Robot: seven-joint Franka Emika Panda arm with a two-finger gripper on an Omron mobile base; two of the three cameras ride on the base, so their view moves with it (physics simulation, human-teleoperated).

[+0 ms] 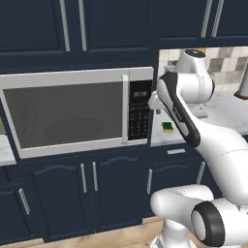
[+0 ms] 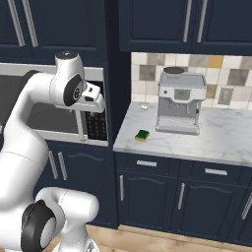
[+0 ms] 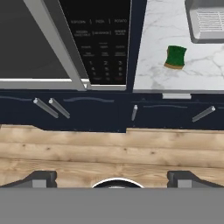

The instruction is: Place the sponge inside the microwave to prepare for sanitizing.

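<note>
Gripper: two dark fingertips at the bottom of the hand view, set wide apart, nothing between them. Empty. The hand looks down and forward over the wooden floor toward the cabinet fronts; in the base views it sits high, level with the keypad, at the end of a raised, folded arm.

Microwave door handle: vertical silver bar, directly ahead of the hand, just left of the keypad. Door closed; dark glass, turntable faintly visible behind it.

Microwave: built into the navy cabinetry, left of the counter. Judged the nearer target; the door must come open before anything goes in.

Sponge: green top, yellow edge. Lies flat on the marble counter near its front left corner, right of the microwave and apart from it. From the gripper it lies ahead and to the right, farther than the keypad. Its footprint looks close to square, so the long axis cannot be told with confidence. Untouched.

Espresso machine: grey, standing behind and right of the sponge, apart from it. Judged clear of a top-down approach.

Judgement: task at its start; sponge not yet picked up.
</note>
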